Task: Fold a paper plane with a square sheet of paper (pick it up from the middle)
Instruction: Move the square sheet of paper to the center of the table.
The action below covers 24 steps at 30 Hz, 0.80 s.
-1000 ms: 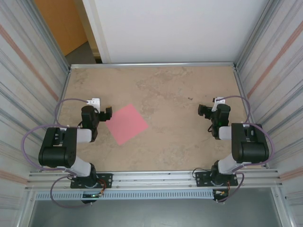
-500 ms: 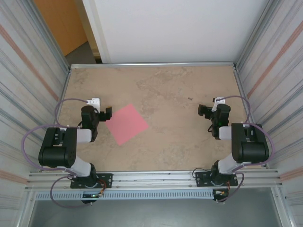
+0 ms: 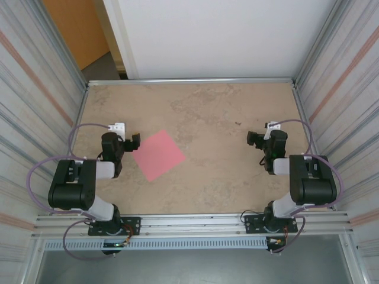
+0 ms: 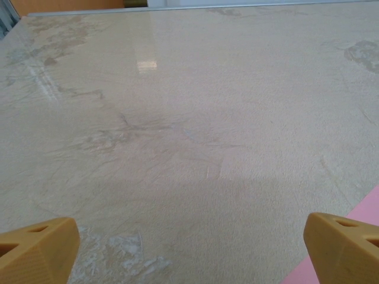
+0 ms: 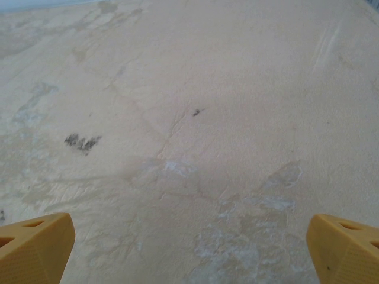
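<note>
Left of centre on the table: a thin pink-red square sheet of paper (image 3: pixel 158 155) lies flat and unfolded on the mottled beige stone-look table (image 3: pixel 225 112). It is turned so that its corners point to the top, bottom, left and right of the overhead frame.
Sheet and left arm: the sheet's left corner is just beside the black left gripper (image 3: pixel 131 142). From overhead I cannot tell whether they touch.
Left gripper: jaws spread wide with nothing between them, low over the table.
Left wrist view: the left gripper (image 4: pixel 189 248) shows two orange-yellow fingertips (image 4: pixel 38 248) in the lower corners, with bare table (image 4: pixel 189 118) between them. A pink strip of the sheet (image 4: pixel 367 206) runs along the lower right edge, right beside the fingertip on that side.
Right gripper (image 3: pixel 256 139): also wide open and empty. It sits on the right side of the overhead frame, well apart from the sheet.
Right wrist view: the right gripper (image 5: pixel 189 245) shows its orange-yellow fingertips (image 5: pixel 35 245) in the lower corners. Between them is bare table (image 5: pixel 195 77) with a few small dark stains at left and centre.
</note>
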Available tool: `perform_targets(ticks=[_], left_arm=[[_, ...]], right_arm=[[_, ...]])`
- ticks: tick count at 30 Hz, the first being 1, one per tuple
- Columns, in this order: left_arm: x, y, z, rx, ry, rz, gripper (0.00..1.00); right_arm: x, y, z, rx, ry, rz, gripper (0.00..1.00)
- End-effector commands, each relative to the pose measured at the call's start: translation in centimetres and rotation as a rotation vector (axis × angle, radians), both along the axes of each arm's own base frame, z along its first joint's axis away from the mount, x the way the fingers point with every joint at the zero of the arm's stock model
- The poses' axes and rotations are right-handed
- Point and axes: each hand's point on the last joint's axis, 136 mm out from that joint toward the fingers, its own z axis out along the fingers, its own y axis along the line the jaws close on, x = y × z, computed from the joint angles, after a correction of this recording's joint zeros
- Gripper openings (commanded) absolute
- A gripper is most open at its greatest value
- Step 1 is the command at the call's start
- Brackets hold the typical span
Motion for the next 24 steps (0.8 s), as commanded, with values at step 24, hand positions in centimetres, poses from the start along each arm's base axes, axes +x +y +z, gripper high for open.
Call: perform_targets(ticks=[24], left_arm=[[-4.1,-2.6,6.5,-0.624,0.217,0.179,0.99]], right_arm=[[0.8,32.0,4.5,0.358,0.582,0.506,0.77]])
